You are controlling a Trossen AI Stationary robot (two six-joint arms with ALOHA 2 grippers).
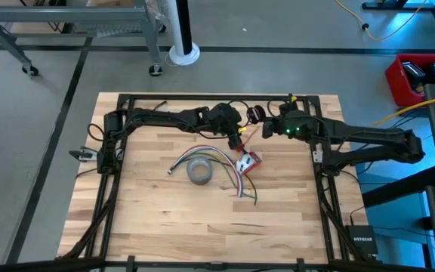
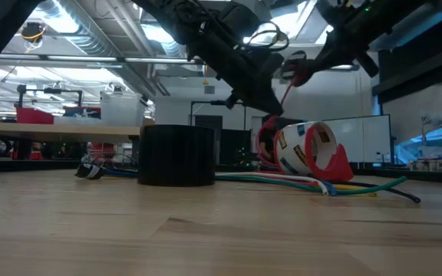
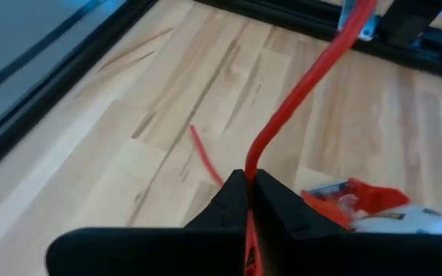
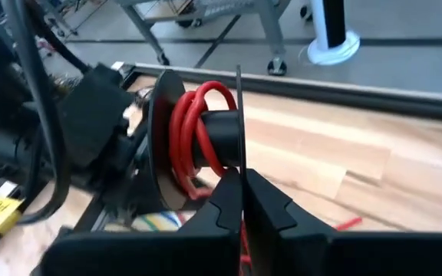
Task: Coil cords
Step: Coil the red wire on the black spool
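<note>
Red wire, part-wound on black spool

Mid-tabletop is obstructed by grey tape roll, loose cables and red dispenser; near tabletop is left clear.

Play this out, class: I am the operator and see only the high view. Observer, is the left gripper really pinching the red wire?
Observer: Yes. The left wrist view shows the left gripper shut on the red wire, which runs on past its fingertips.
Operator: Where does the wire lead?
Observer: In the right wrist view it is wound in a few loops round a black spool. The right gripper appears shut on the spool's thin rim.
Operator: Is any of that resting on the table?
Observer: No. The low view shows both grippers and the spool held above the table, over the red tape dispenser.
</note>
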